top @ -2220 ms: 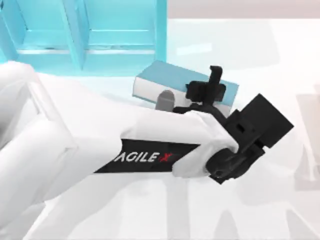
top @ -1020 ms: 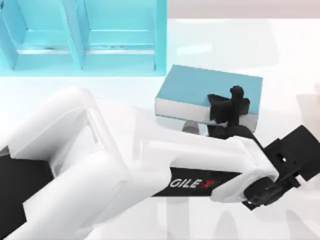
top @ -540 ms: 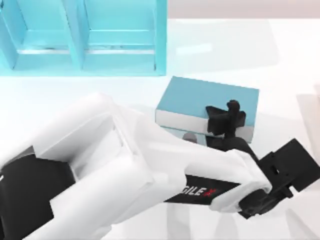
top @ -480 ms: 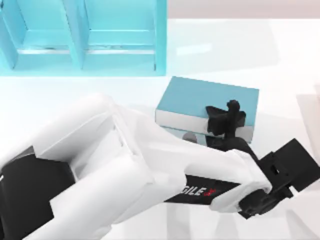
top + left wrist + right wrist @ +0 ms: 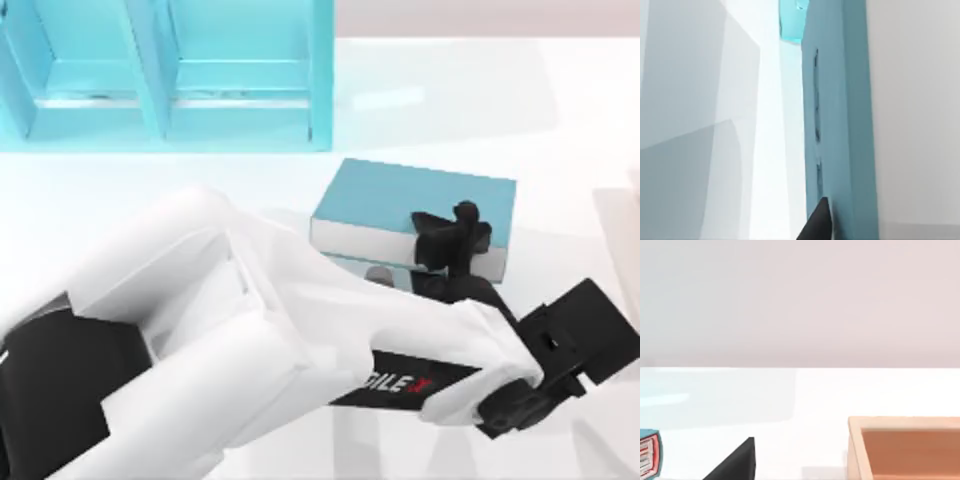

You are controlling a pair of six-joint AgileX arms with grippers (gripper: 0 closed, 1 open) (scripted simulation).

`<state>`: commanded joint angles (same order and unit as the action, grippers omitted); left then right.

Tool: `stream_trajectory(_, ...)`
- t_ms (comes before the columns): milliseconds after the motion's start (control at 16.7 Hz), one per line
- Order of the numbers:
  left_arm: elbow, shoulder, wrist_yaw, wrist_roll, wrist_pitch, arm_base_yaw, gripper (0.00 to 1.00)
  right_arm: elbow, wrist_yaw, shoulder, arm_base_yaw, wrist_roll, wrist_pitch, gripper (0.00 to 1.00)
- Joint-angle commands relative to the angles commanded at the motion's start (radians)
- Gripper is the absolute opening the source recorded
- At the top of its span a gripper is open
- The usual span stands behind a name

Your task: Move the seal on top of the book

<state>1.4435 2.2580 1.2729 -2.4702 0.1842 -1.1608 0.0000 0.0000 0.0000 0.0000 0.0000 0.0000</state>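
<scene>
The book (image 5: 400, 195), teal cover with white page edges, lies right of the table's centre. My left gripper (image 5: 452, 238) is at the book's near edge, shut on it, with the black fingers (image 5: 462, 222) over the cover. In the left wrist view the book's cover (image 5: 835, 125) runs edge-on, with one dark fingertip (image 5: 817, 222) against it. A tan-brown wooden-looking open box shows in the right wrist view, well apart from a dark part of my right gripper (image 5: 735, 462).
A large teal compartmented shelf unit (image 5: 170, 75) stands at the back left. My left arm (image 5: 250, 340) stretches across the front of the table. The white table surface (image 5: 440, 95) lies open behind the book.
Over two seconds my left gripper carried the book rightward and toward the front, turning it squarer. In the last half second it only sank a little.
</scene>
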Motion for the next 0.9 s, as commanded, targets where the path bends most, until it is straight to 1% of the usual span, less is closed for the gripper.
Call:
stream_trajectory(360, 0.0, 0.0, 0.0, 0.0, 0.0, 0.0, 0.98, 0.0, 0.0, 0.0, 0.0, 0.0, 0.0, 1.0)
stream_trajectory(420, 0.0, 0.0, 0.0, 0.0, 0.0, 0.0, 1.0, 0.0, 0.0, 0.0, 0.0, 0.0, 0.0, 1.0)
stream_trajectory(900, -0.002, 0.001, -0.001, 0.0, 0.001, -0.001, 1.0, 0.0, 0.0, 0.0, 0.0, 0.0, 0.0, 1.0)
